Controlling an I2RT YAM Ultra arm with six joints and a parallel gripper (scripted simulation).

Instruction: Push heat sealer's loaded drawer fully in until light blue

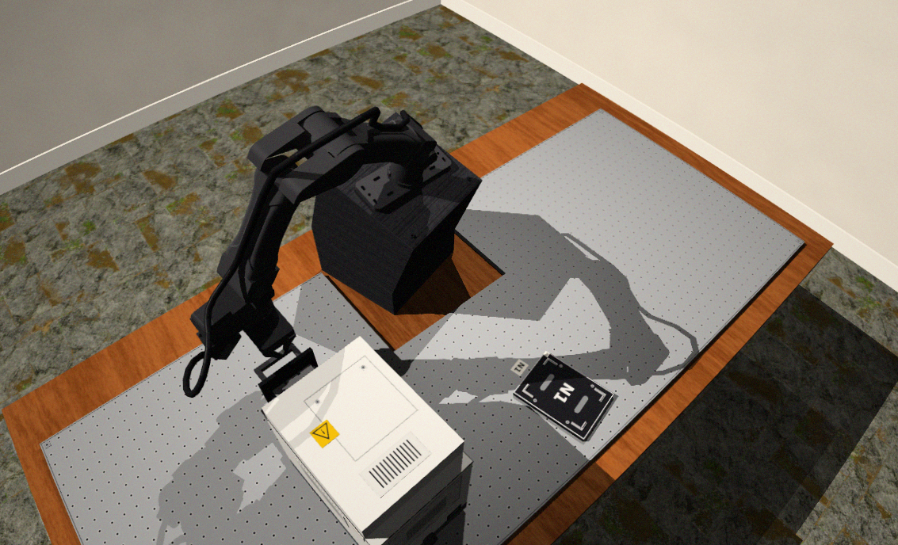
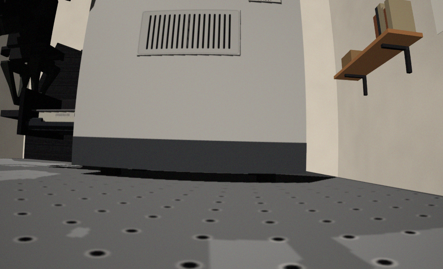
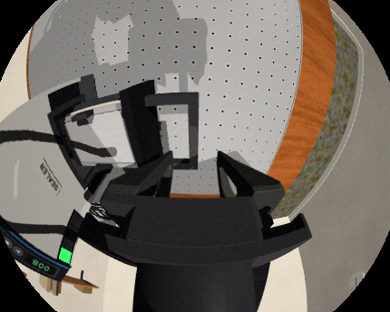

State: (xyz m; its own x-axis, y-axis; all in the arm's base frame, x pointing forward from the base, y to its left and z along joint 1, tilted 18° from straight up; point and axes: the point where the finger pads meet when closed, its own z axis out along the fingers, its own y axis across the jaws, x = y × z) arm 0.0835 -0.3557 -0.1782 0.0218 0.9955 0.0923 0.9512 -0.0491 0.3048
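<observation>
We hold our black parallel gripper [image 1: 289, 356] half-open and empty at the black pulled-out drawer [image 1: 282, 377], which juts from the white box-shaped heat sealer [image 1: 364, 426], ready to push it in. Only the wrist view shows the sealer's green light [image 3: 64, 257].

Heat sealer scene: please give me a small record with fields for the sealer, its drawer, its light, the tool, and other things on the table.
sealer: white heat sealer upright on the perforated table
drawer: drawer sticks out of the sealer's front, not pushed in
light: green, seen in the wrist view
tool: tool half open, holds nothing, low at the drawer's outer end; contact cannot be told
load: sheet and frame not clearly visible
other: black plate marked IN lies flat to the side, apart from the sealer
</observation>
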